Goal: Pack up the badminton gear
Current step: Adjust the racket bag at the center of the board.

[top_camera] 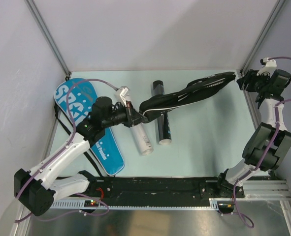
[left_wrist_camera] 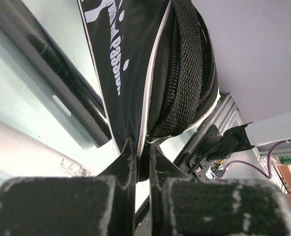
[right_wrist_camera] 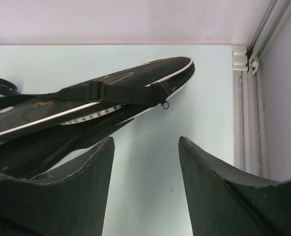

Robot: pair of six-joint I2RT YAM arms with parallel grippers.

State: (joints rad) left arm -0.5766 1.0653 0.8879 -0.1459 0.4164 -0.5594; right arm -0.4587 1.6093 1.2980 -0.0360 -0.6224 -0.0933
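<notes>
A black racket cover (top_camera: 184, 94) hangs off the table, stretched from the middle toward the far right corner. My left gripper (top_camera: 137, 115) is shut on its near end; in the left wrist view the fingers (left_wrist_camera: 128, 157) pinch the white-piped edge of the cover (left_wrist_camera: 120, 64) beside its webbing strap (left_wrist_camera: 179, 73). My right gripper (top_camera: 241, 81) is open just past the cover's far tip, with nothing between its fingers (right_wrist_camera: 86, 167). From the right wrist, the cover (right_wrist_camera: 111, 91) lies ahead and to the left, its zip ring (right_wrist_camera: 165, 104) dangling. A blue cover (top_camera: 86, 123) lies flat at left.
A white tube (top_camera: 139, 132) and a black tube (top_camera: 162, 118) lie side by side under the raised cover, also visible as the black tube (left_wrist_camera: 51, 73) and the white tube (left_wrist_camera: 22, 152). The enclosure's frame post (right_wrist_camera: 246, 98) and walls stand close to the right gripper.
</notes>
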